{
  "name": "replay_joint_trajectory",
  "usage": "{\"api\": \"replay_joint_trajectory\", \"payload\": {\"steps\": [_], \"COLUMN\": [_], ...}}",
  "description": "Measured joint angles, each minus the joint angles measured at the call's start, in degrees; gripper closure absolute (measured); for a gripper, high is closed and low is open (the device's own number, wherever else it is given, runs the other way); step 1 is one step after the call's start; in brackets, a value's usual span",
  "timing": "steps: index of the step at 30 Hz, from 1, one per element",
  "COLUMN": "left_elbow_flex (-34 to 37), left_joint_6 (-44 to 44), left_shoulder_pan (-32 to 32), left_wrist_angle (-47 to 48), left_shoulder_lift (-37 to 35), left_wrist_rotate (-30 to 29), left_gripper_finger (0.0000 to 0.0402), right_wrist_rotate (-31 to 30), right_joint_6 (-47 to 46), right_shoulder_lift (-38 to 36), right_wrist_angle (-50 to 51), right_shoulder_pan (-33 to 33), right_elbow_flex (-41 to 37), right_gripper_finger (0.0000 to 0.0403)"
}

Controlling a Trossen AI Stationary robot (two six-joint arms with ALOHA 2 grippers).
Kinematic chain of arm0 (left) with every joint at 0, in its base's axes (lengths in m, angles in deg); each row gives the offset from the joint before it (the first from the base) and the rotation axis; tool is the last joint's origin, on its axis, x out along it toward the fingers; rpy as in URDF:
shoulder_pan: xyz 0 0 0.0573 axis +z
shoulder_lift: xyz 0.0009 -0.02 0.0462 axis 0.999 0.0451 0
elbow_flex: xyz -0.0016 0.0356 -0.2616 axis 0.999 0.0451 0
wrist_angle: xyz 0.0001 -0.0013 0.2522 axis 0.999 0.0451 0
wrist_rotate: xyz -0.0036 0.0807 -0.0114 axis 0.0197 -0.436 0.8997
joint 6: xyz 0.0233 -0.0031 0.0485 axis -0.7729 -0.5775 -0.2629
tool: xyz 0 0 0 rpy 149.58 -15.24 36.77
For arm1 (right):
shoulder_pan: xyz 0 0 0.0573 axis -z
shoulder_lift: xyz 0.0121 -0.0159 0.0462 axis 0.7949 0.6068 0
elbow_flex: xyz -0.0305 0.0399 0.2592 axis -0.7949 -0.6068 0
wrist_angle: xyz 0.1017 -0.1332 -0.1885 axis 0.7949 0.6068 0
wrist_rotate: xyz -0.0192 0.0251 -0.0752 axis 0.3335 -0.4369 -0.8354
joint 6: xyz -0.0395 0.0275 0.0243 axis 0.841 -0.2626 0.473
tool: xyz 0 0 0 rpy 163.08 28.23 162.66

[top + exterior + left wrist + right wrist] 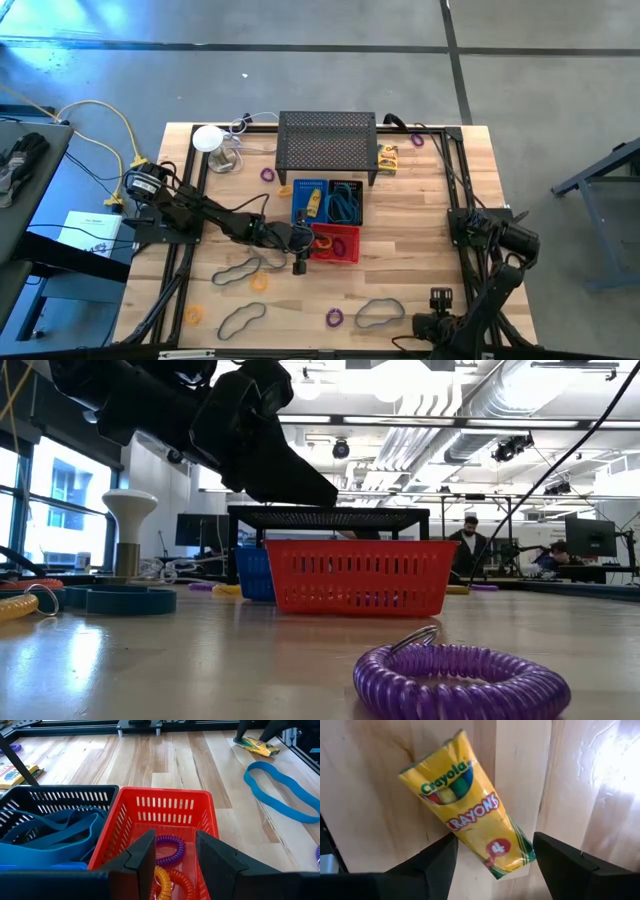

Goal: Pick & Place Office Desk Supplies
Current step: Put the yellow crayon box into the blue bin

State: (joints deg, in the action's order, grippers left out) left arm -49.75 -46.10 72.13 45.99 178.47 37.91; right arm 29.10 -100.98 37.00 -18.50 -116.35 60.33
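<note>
- The left claw [172, 865] hangs over the red slotted plastic bin [125, 810] near the middle of the wooden surface [420, 210], fingers apart and empty; purple and orange coiled rings [172, 850] lie in the bin directly beneath.
- The right claw [492, 862], fingers apart, hovers at the surface's right front corner over a yellow crayon box [470, 815].
- The box's long axis runs slantwise between the fingers, so the right arm is nearer.
</note>
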Motion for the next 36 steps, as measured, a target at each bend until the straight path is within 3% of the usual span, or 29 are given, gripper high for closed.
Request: {"api": "replay_joint_trajectory", "payload": {"steps": [8,23,31,36], "left_elbow_flex": [0.00,0.00,0.00,0.00], "left_joint_6": [-0.07,-0.03,-4.52,-11.93], "left_shoulder_pan": [0.00,0.00,0.00,-1.39], "left_wrist_angle": [-0.03,-0.05,-4.15,-9.09], "left_shoulder_lift": [0.00,0.00,0.00,1.00], "left_wrist_rotate": [0.02,0.05,0.13,-0.02], "left_gripper_finger": [0.0267,0.0267,0.0267,0.0267], "right_wrist_rotate": [0.80,3.76,2.88,0.33], "right_joint_6": [2.78,2.85,3.48,10.52], "right_shoulder_lift": [-0.11,-0.62,-5.18,-8.16], "right_wrist_angle": [-4.01,-5.42,-4.86,-4.63], "right_shoulder_pan": [0.41,1.17,4.67,8.70], "right_elbow_flex": [-0.91,-1.01,-1.13,-1.13], "right_gripper_finger": [0.0169,0.0328,0.0329,0.0330]}}
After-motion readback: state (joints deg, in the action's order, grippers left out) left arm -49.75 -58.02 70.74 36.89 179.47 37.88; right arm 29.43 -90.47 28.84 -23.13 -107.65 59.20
